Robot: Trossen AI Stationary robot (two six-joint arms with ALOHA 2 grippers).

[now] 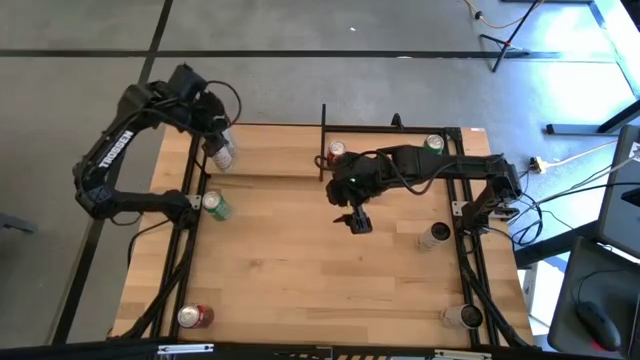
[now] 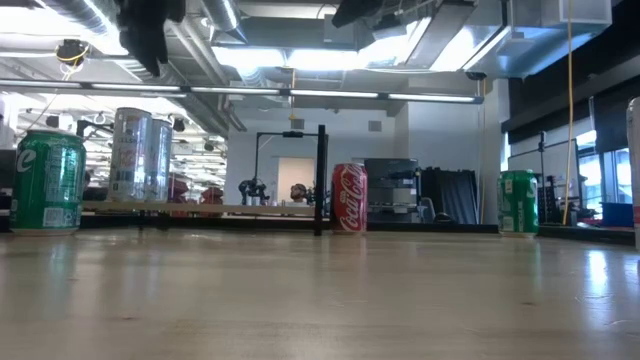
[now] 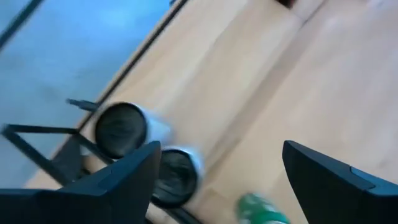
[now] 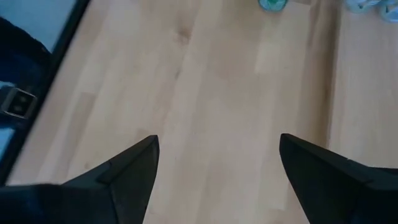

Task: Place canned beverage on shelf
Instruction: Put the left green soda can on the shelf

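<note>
High view, looking straight down: my left gripper point(image 1: 215, 133) hovers above the far-left end of the shelf point(image 1: 275, 152), a narrow light-wood board edged with thin black rods along the table's point(image 1: 300, 270) far side. A silver can point(image 1: 223, 155) stands on the shelf just beneath that gripper. Left wrist view shows the fingers point(image 3: 124, 177) spread wide with nothing between them, two dark can tops below.

My right gripper point(image 1: 358, 221) hangs over the middle of the table, fingers wide apart and empty, only bare wood beneath it in its wrist view.

Other cans: a red can point(image 1: 336, 151) and a green can point(image 1: 434, 145) stand near the far edge; whether on the shelf I cannot tell. A green can at left point(image 1: 214, 206) stands on the tabletop just beside the shelf. A red can at front left point(image 1: 193, 316) and two silver cans on the right side point(image 1: 436, 235) are well apart from it.

I judge each can to be a smooth, rigid metal cylinder, somewhat slippery, heavy if full, and dentable under a hard squeeze. I would grip it mid-body, across its width, keeping it upright.
</note>
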